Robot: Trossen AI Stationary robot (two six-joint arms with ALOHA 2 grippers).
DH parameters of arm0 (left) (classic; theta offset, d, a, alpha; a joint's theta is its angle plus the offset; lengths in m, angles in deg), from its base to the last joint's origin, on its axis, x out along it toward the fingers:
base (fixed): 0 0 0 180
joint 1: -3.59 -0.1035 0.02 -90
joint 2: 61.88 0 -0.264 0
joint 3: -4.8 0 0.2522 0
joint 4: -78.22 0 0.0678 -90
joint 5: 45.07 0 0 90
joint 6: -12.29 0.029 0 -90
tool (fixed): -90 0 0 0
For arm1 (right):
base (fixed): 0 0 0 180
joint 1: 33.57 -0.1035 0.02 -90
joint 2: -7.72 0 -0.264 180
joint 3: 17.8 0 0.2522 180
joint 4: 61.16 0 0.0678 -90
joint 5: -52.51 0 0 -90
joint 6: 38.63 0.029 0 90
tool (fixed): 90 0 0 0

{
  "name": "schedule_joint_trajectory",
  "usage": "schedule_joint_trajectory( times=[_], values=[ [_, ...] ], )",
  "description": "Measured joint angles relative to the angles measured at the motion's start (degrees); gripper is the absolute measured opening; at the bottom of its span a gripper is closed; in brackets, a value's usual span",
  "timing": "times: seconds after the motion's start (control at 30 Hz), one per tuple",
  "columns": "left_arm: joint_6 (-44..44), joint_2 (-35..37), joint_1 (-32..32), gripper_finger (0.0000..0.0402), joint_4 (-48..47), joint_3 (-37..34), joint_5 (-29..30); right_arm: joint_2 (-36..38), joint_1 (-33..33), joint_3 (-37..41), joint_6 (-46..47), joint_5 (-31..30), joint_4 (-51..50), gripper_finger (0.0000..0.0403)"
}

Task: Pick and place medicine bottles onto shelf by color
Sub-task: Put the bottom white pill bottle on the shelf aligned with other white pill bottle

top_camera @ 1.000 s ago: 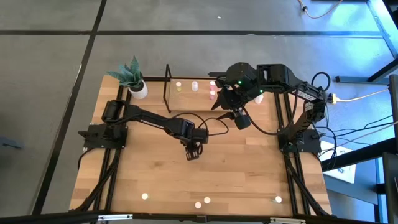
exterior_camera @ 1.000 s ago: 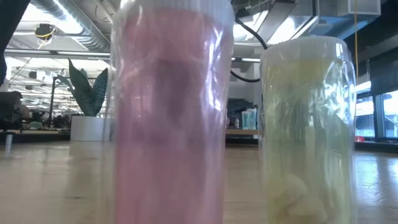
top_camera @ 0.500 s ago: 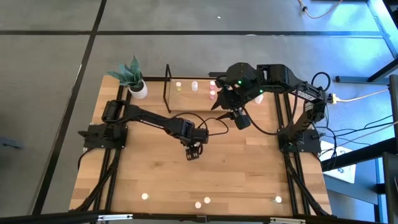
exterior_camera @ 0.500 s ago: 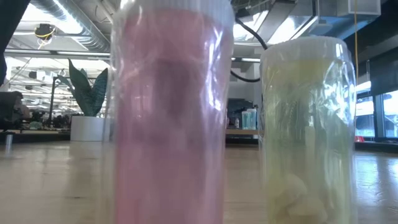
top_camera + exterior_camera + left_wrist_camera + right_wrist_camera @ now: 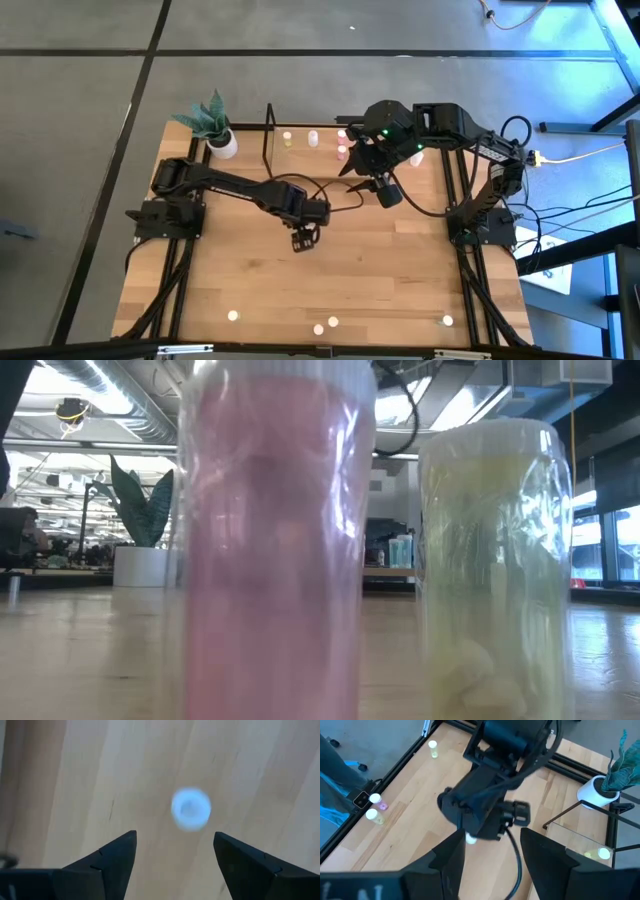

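Note:
A white medicine bottle [image 5: 190, 809] stands upright on the wooden table, seen cap-on in the left wrist view. My left gripper [image 5: 175, 836] hangs open straight above it, pointing down and clear of it; it is at mid-table [image 5: 303, 240]. The same bottle [image 5: 470, 838] shows under that gripper in the right wrist view. My right gripper [image 5: 388, 193] waits open, high up by the shelf's right end, with nothing between its fingers. Several bottles [image 5: 313, 138] stand on the shelf [image 5: 268, 140] at the far edge.
A white plant pot [image 5: 226, 147] stands at the far left, beside the shelf. More bottles [image 5: 319, 328] stand along the near edge, two of them, pink [image 5: 270, 560] and yellowish [image 5: 495, 570], right before the low camera. One white bottle [image 5: 415, 158] sits under the right arm.
My left gripper has risen from mid-table and drifted slightly toward the table's left and far edges. My right arm has kept still.

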Motion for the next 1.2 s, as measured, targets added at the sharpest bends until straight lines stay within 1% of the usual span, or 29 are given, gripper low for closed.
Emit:
schedule_joint_trajectory(
  times=[0.07,0.17,0.3,0.5,0.77,0.9,1.2],
  values=[
    [-1.4,1.5,0.5,0.0257,-3.0,0.0,0.7,0.0,0.0,0.0,0.0,0.0,0.3,0.0193],
    [-4.2,4.4,1.7,0.0257,-7.6,0.0,4.1,0.0,0.0,0.0,0.0,0.0,0.3,0.0193],
    [-8.1,8.8,4.1,0.0257,-10.8,0.0,8.0,0.0,0.0,0.0,0.0,0.0,0.3,0.0193],
    [-13.2,15.3,8.5,0.0257,-11.5,0.0,11.0,0.0,0.0,0.0,0.0,0.0,0.4,0.0193],
    [-21.8,22.0,16.4,0.0257,-13.9,0.0,17.4,0.0,0.0,0.0,0.0,0.0,0.7,0.0193],
    [-28.3,23.9,20.1,0.0257,-16.1,0.0,21.1,0.0,0.0,0.0,0.0,0.0,0.7,0.0193],
    [-40.8,25.2,26.0,0.0257,-22.3,0.0,26.4,0.0,0.0,0.0,1.5,0.1,2.1,0.0193]
  ],
)
